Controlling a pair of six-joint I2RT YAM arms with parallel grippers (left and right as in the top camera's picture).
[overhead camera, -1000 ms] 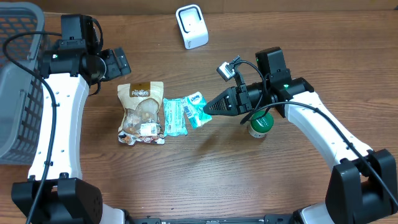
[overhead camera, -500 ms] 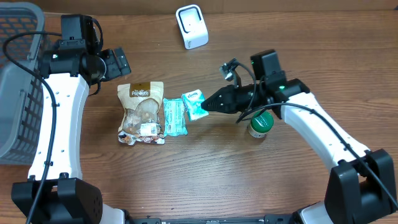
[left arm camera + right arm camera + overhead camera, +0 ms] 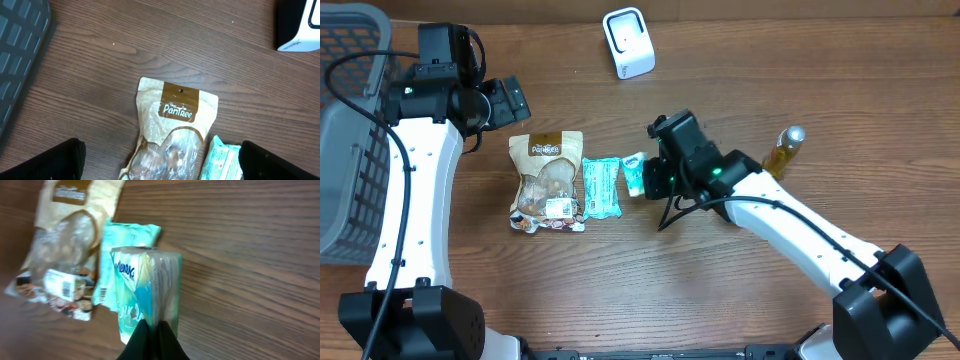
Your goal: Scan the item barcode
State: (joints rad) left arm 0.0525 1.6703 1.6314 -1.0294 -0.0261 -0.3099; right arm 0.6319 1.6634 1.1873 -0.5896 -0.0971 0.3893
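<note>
My right gripper [image 3: 648,180] is shut on the edge of a small teal tissue pack [image 3: 634,172]. In the right wrist view the black fingers [image 3: 145,340] pinch the pack [image 3: 142,287] just right of a flat teal packet [image 3: 125,235] and a Pantree snack bag [image 3: 60,235]. The white scanner [image 3: 628,42] stands at the back of the table. My left gripper [image 3: 506,102] hovers open above the snack bag [image 3: 548,180]. Its fingers [image 3: 55,162] frame the bag [image 3: 172,130] from both sides without touching it.
A grey basket [image 3: 345,150] sits at the left edge. An amber bottle [image 3: 782,150] with a silver cap lies to the right of my right arm. The flat teal packet [image 3: 601,187] lies between the snack bag and the held pack.
My right arm has swung left and turned, carrying the tissue pack closer to the teal packet. The amber bottle now shows at the right; the green-topped item is no longer seen. The left arm is still.
</note>
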